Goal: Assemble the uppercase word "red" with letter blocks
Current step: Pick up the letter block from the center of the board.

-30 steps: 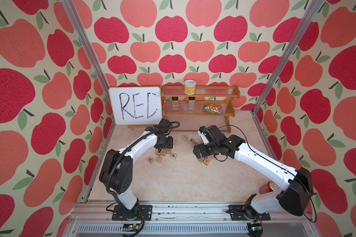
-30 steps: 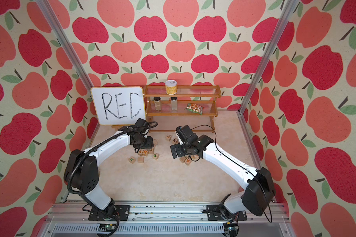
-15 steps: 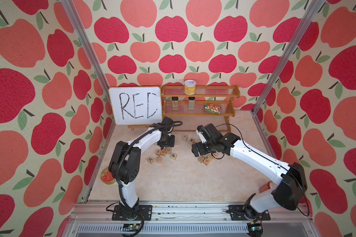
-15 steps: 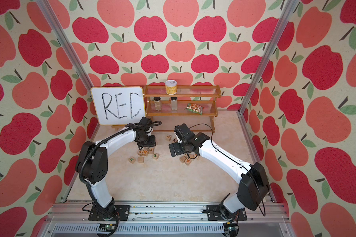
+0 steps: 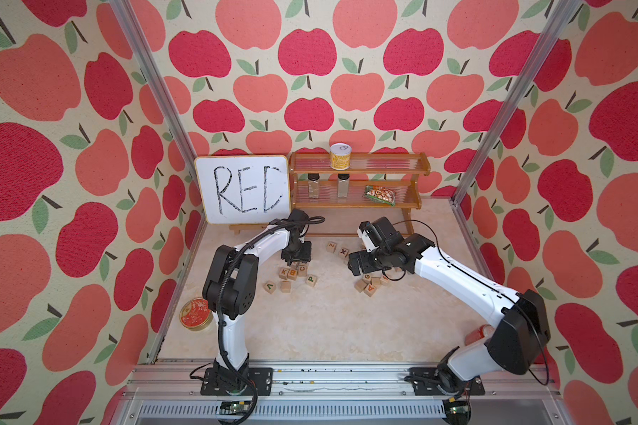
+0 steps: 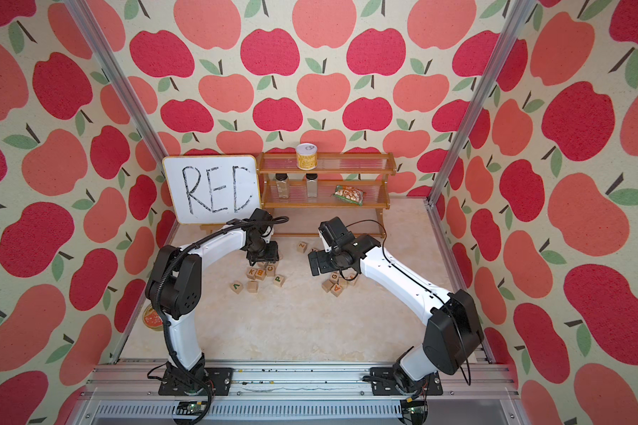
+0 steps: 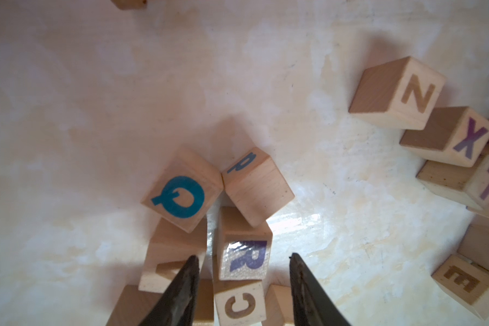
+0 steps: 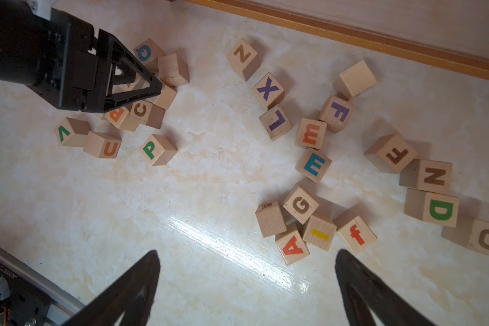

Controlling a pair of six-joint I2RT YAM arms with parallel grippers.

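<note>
The R block (image 7: 244, 258), light wood with a dark purple R, lies in the left cluster against a C block (image 7: 240, 303). My left gripper (image 7: 243, 256) points down over it, open, one finger on each side with a gap at both. In both top views the left gripper (image 5: 296, 257) hides the R block. The teal E block (image 8: 313, 165) and the green D block (image 8: 438, 210) lie in the right cluster. My right gripper (image 8: 247, 254) hovers wide open over bare table beside that cluster, holding nothing; a top view shows the right gripper (image 5: 358, 259).
Several other letter cubes lie around: Q (image 7: 181, 196), N (image 8: 242, 56), X (image 8: 267, 89), A (image 8: 292, 247), a brown D (image 8: 486, 240). A whiteboard reading RED (image 5: 242, 193) and a wooden shelf (image 5: 358, 176) stand at the back. A round tin (image 5: 196, 314) lies by the left arm's base.
The left arm has drawn its elbow in and forward while its gripper stayed over the left cluster. The right gripper shifted slightly toward the back.
</note>
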